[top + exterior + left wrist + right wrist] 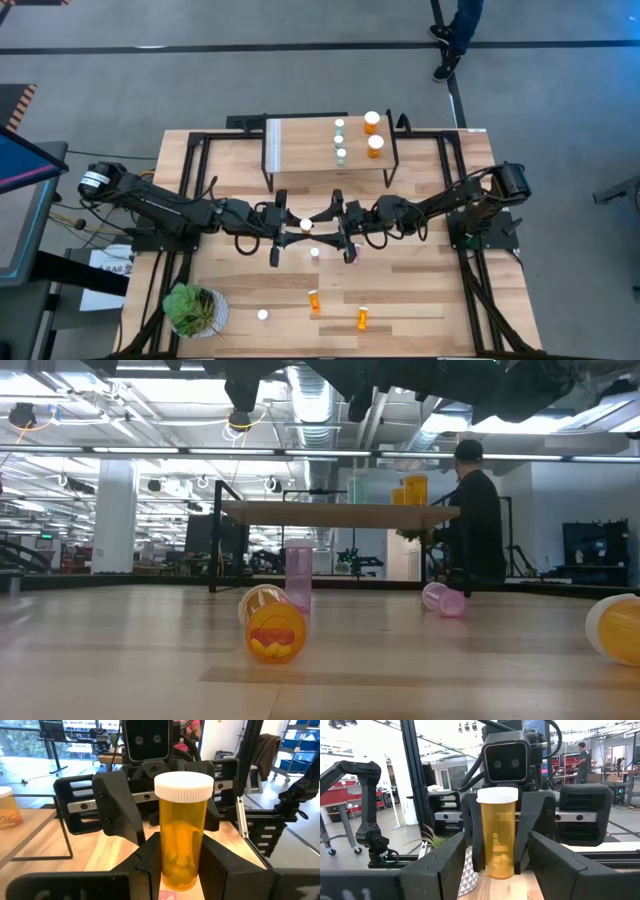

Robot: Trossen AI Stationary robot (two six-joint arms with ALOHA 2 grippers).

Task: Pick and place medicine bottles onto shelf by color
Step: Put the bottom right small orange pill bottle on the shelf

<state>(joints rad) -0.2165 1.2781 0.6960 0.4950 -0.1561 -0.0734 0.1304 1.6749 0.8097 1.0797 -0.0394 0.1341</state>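
left end effector (182, 865) clamps orange bottle (183, 837) | right end effector (495, 855) open, base hidden

Both hands meet at mid-worktop, the left hand (292, 226) and right hand (338, 226) facing each other around an upright orange bottle (306, 225), blocking passage there. The shelf (300, 148) stands at the far edge; its left half is bare. Loose bottles (314, 300) and a plant (192, 308) crowd the near edge.

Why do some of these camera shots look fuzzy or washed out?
Low view: the near orange bottle is soft, ceiling lights glare. Left wrist view: held orange bottle sharp, windows behind it bright. High view: even light, bottles on the shelf tiny.
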